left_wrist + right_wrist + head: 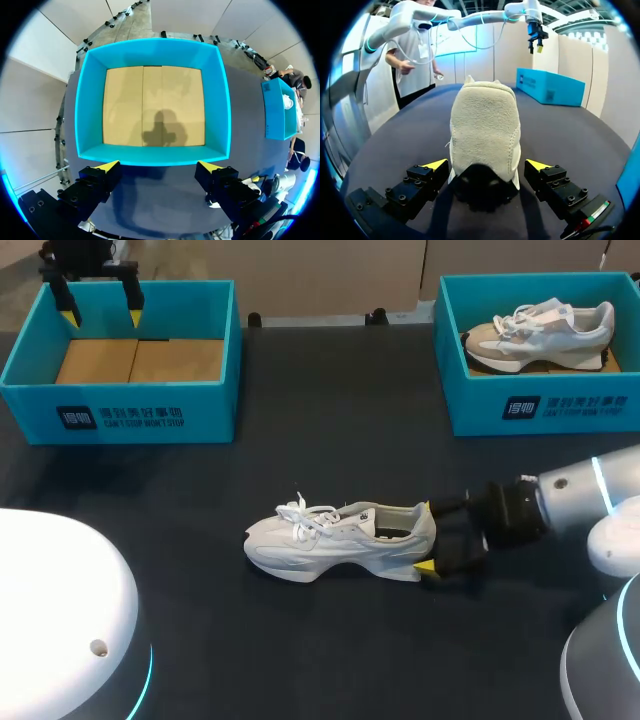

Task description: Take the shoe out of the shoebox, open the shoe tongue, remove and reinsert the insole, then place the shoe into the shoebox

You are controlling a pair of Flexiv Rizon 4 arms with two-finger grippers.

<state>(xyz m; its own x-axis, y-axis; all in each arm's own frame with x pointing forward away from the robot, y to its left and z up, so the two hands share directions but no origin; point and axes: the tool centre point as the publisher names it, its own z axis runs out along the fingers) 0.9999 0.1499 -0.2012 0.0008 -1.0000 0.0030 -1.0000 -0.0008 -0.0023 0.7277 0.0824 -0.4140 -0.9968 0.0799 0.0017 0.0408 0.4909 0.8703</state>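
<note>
White laced sneaker (330, 540) mid dark worktop (300, 640), open room around | right pincer (428, 537) apart, straddling heel (485, 125) | left pincer (100, 315) apart above teal cardboard box (150, 410)

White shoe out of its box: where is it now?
In the head view the white shoe lies near the middle of the dark table, toe toward my left, its heel between the open fingers of the right tool.

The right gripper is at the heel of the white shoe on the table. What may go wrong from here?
1. The right gripper stands open around the heel of the shoe; closing on that rounded heel, it may slip or push the shoe forward.
2. The left gripper hangs over the empty shoebox, far from the shoe, so nothing steadies the toe.
</note>
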